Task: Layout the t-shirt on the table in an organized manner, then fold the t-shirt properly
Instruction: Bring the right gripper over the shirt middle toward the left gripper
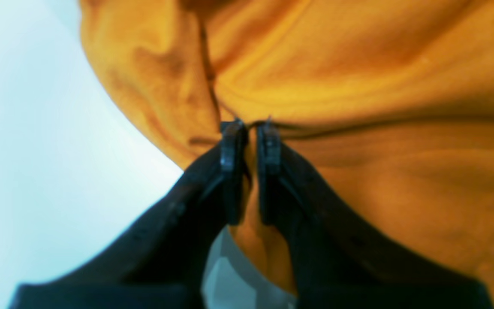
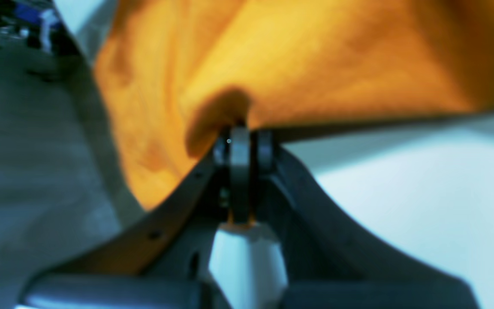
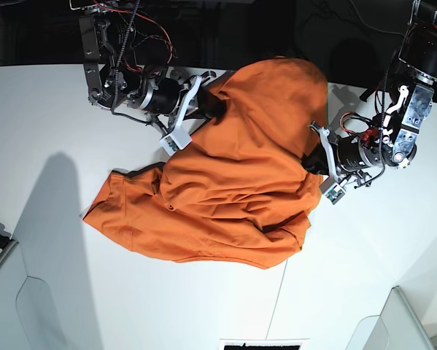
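Note:
The orange t-shirt (image 3: 225, 182) lies rumpled across the middle of the white table (image 3: 43, 109), its far part lifted and draped between both arms. My left gripper (image 1: 251, 124) is shut on a fold of the t-shirt (image 1: 358, 86); in the base view it (image 3: 311, 157) sits at the shirt's right edge. My right gripper (image 2: 242, 137) is shut on the t-shirt's (image 2: 315, 64) edge; in the base view it (image 3: 203, 98) is at the shirt's far left top. No white tag shows.
A thin dark seam (image 3: 276, 306) runs down the table near the front. Grey bins stand at the front left corner (image 3: 3, 270) and front right corner (image 3: 404, 321). Cables and arm mounts (image 3: 116, 44) crowd the far edge.

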### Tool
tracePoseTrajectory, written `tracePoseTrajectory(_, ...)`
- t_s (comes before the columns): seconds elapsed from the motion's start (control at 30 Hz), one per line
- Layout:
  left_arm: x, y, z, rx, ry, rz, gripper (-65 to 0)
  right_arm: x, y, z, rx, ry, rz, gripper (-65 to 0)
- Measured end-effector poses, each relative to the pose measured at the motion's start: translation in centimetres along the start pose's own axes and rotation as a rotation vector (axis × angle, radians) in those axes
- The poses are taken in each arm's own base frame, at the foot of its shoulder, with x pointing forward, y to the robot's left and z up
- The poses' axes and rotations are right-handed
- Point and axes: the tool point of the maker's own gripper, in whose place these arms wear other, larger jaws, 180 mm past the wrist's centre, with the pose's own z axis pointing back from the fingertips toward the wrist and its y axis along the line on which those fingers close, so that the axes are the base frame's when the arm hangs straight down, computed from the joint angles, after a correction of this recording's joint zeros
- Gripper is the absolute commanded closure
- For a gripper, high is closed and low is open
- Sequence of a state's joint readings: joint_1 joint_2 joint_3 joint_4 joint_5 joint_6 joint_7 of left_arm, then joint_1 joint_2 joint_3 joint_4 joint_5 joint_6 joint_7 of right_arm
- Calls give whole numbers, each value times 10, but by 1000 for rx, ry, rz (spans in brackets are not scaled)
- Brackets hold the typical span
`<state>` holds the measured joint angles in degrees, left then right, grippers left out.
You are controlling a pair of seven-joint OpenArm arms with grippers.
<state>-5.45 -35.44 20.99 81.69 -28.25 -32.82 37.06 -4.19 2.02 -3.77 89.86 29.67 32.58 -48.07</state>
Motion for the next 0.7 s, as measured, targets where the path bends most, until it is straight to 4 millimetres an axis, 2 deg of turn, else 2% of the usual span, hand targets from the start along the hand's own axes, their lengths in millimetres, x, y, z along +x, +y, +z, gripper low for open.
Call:
tracePoseTrajectory(0.1, 1, 6, -6, 34, -1, 0, -59, 23, -12, 22, -54, -67, 11, 0)
tracePoseTrajectory(0.17, 1, 6, -9, 37, -6, 6, -59, 43, -13, 40, -65, -127, 20, 0)
tracePoseTrajectory(0.23, 2, 4, -10, 35, -13, 14, -59, 61, -7, 54, -50, -191, 30, 0)
tracePoseTrajectory(0.37, 6, 0, -15, 38, -18, 24, -59, 82, 12, 64, -10, -263, 72, 0)
tracePoseTrajectory(0.5, 13, -15, -25, 11, -21, 29, -59, 108, 42, 61, 54, -333, 131, 0)
tracePoseTrajectory(0.6, 17, -29, -29, -39, -17, 52, -60, 133, 79, 46, 136, -358, 213, 0)
tracePoseTrajectory(0.7, 25, -65, -35, -164, -70, 85, -60, 162, 120, 32, 180, -399, 350, 0)
